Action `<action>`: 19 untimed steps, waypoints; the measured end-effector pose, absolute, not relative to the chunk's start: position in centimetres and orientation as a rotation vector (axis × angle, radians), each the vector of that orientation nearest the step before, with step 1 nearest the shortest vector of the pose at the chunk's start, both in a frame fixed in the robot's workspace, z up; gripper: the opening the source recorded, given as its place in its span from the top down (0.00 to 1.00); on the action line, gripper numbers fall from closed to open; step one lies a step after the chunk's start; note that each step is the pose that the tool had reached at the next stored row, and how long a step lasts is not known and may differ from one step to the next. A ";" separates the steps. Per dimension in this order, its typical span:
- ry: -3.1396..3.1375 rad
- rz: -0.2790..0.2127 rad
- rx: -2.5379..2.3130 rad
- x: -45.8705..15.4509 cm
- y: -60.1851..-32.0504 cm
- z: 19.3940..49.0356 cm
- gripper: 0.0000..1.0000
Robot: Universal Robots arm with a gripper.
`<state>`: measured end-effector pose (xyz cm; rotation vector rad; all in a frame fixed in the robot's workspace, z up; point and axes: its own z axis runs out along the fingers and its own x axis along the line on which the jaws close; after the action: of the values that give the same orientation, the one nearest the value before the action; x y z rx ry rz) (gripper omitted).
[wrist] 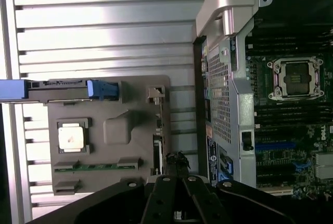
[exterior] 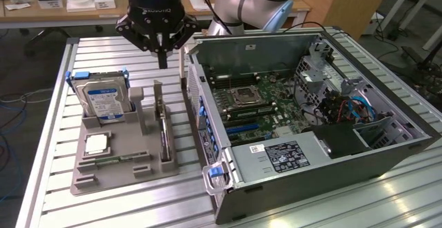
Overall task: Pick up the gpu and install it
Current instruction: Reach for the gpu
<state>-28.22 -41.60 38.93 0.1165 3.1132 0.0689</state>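
ribbed aluminium worktop (exterior: 103,207) fills most of my exterior view, with a cluttered wooden desk (exterior: 41,12) behind it. on the exterior view's left lies a grey tray (exterior: 117,173). on the exterior view's right, just beside it, is an open computer case (exterior: 332,176) lying on its side, so i can see the motherboard (exterior: 269,104) and its bare processor socket (exterior: 243,96).

the gpu (exterior: 161,122) is in the tray. it stands on its long edge in a slot along the side nearest the case, thin and upright, and nothing is gripping it. a hard drive (exterior: 102,101) with a blue-white label stands upright at the tray's far corner, well apart from the card. a square processor (exterior: 97,144) lies flat in front of the drive, and a narrow green memory stick (exterior: 119,159) lies flat near the tray's front edge.

the fingers (exterior: 163,62) hang from the black gripper body above the far end of the tray. they point straight down, are clenched together and hold nothing. i see clear air between their tips and the top edge of the gpu, so there is no contact.

on the wrist view the clenched fingers (wrist: 178,164) sit near one end of the gpu (wrist: 159,125), which shows as a thin line along the tray's edge. they look slightly off to the case side of it. how far off i cannot tell.
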 end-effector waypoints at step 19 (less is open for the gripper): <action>3.113 0.069 0.117 -29.8 -44.1 38.9 0.89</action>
<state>-29.84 -44.13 38.90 0.1166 3.1132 0.0690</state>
